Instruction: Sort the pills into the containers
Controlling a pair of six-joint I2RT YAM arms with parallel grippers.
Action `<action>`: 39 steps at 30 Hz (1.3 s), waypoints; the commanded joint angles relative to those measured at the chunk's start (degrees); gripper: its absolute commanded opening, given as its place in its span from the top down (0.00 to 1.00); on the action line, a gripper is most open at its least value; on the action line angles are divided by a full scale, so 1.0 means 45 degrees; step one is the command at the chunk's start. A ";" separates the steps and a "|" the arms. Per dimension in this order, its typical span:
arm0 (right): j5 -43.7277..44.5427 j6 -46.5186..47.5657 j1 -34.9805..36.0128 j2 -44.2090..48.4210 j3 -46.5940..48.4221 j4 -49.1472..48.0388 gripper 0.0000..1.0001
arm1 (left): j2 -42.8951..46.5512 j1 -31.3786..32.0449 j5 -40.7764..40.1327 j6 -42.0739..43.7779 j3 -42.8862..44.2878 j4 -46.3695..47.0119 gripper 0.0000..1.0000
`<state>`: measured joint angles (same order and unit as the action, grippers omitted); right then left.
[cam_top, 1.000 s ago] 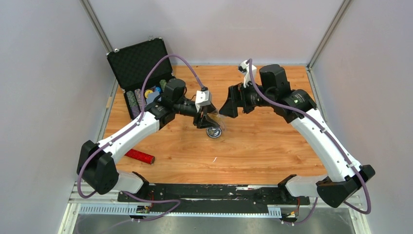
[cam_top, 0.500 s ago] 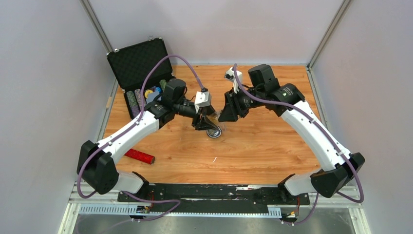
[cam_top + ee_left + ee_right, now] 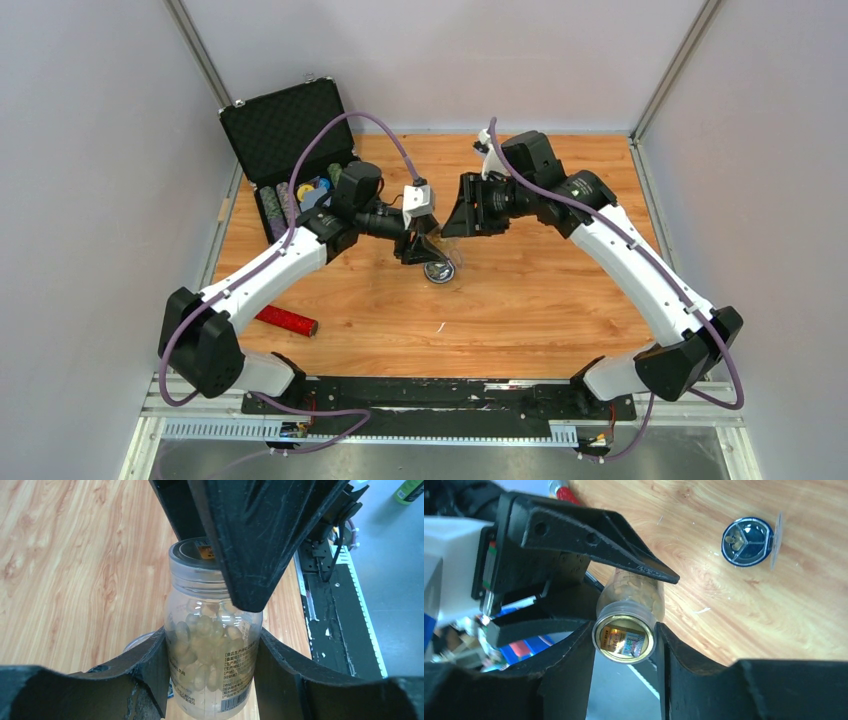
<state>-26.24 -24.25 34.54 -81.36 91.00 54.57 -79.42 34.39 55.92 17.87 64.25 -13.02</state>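
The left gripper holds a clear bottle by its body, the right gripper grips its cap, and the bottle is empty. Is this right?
Not quite. The bottle is not empty: it holds many pale capsules, as the left wrist view shows. The rest stands: the left gripper holds its body and the right gripper grips its cap.

I work in a robot test cell in a lab, not a home or a shop. Grounds: a wooden table (image 3: 520, 300) is boxed in on three sides by plain grey panels (image 3: 90, 150) set in metal posts (image 3: 200, 55). My left arm (image 3: 265, 275) and right arm (image 3: 640, 265) are bolted to a black rail (image 3: 440, 395) at its near edge. Purple cables (image 3: 370, 120) run exposed along both arms. A slotted wiring strip (image 3: 400, 432) lies below the rail.
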 commanded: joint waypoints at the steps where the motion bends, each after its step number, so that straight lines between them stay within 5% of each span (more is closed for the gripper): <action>1: 0.1368 -0.4662 0.0019 0.0061 0.0200 -0.1580 0.52 | 0.0023 0.0117 -0.0787 0.0703 0.0426 0.0539 0.96; 2: 0.1286 -0.4170 0.0014 0.0044 0.0345 -0.1630 0.23 | 0.0017 0.0114 -0.0797 0.0700 0.0404 0.0532 0.96; 3: 0.1208 -0.3729 0.0017 0.0064 0.0498 -0.1666 0.05 | 0.0023 0.0112 -0.0828 0.0693 0.0397 0.0540 0.96; 5: 0.1160 -0.2078 0.0000 0.0213 0.0603 -0.1689 0.00 | 0.0045 0.0111 -0.0884 0.0699 0.0362 0.0518 0.95; 15: -0.0847 0.3975 -0.0128 0.1301 -0.0283 -0.1463 0.08 | 0.0151 0.0115 -0.0159 0.0956 0.0488 -0.0009 0.94; 32: -0.0668 0.3849 -0.0103 0.0613 -0.0236 -0.1405 0.27 | 0.0061 0.0111 0.0284 0.0832 0.0591 0.0157 0.94; 39: -0.0688 0.3482 -0.0099 0.0521 -0.0309 -0.1393 0.48 | 0.0071 0.0111 0.0227 0.0833 0.0622 0.0305 0.94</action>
<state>-29.43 -7.66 34.09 -78.78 89.82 49.91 -79.53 34.79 55.42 20.97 64.25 -13.98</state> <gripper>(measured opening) 0.540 0.606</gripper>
